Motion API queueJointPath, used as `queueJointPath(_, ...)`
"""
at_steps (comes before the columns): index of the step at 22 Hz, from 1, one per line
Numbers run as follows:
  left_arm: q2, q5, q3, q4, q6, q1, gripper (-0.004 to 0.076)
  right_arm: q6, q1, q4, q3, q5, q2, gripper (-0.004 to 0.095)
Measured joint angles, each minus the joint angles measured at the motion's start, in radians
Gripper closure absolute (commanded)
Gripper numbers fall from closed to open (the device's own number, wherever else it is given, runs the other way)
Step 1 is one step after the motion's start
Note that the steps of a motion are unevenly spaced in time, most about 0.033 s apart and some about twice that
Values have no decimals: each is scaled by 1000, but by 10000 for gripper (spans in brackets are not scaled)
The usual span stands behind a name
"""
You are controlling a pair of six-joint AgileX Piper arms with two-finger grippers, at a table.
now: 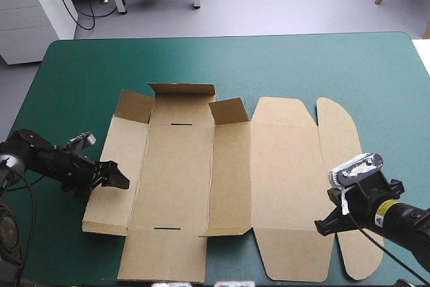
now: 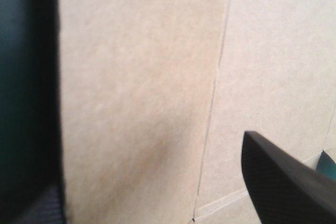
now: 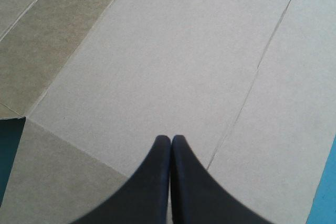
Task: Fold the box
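Observation:
The brown box (image 1: 228, 179) lies as a flat cut sheet across the middle of the teal-green table (image 1: 282, 65). Its three far flaps (image 1: 183, 90) stand slightly raised. My left gripper (image 1: 115, 175) is at the sheet's left edge, open, one tip over the outer left panel (image 2: 136, 93), the other outside its left edge. One black finger (image 2: 283, 182) shows beside a fold line there. My right gripper (image 1: 328, 223) hovers low over the wide lid panel (image 3: 173, 56) near the table's front. It is shut, the tips (image 3: 171, 138) meeting in one point with nothing between them.
Bare teal-green cover runs along the far side and in the left corner (image 1: 60, 85). The rounded right flap (image 1: 339, 132) reaches toward the table's right edge. A white cabinet (image 1: 33, 11) stands beyond the far left corner.

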Motion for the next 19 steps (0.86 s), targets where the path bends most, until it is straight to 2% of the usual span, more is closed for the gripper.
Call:
queueJointPath(3, 0, 0, 3, -9, 2, -77, 180, -1, 0, -1, 0, 0, 0, 927)
queueJointPath(8, 1, 2, 11, -48, 34, -92, 181, -2, 0, -3, 0, -3, 0, 927)
queueJointPath(10, 7, 3, 11, -66, 36, -93, 204, -2, 0, -3, 0, -3, 0, 927)
queueJointPath(13, 11, -2, 14, -82, 26, -94, 339, -2, 0, -3, 0, -3, 0, 927)
queueJointPath(19, 16, -10, 17, -82, 18, -94, 729, -2, 0, -3, 0, -3, 0, 927)
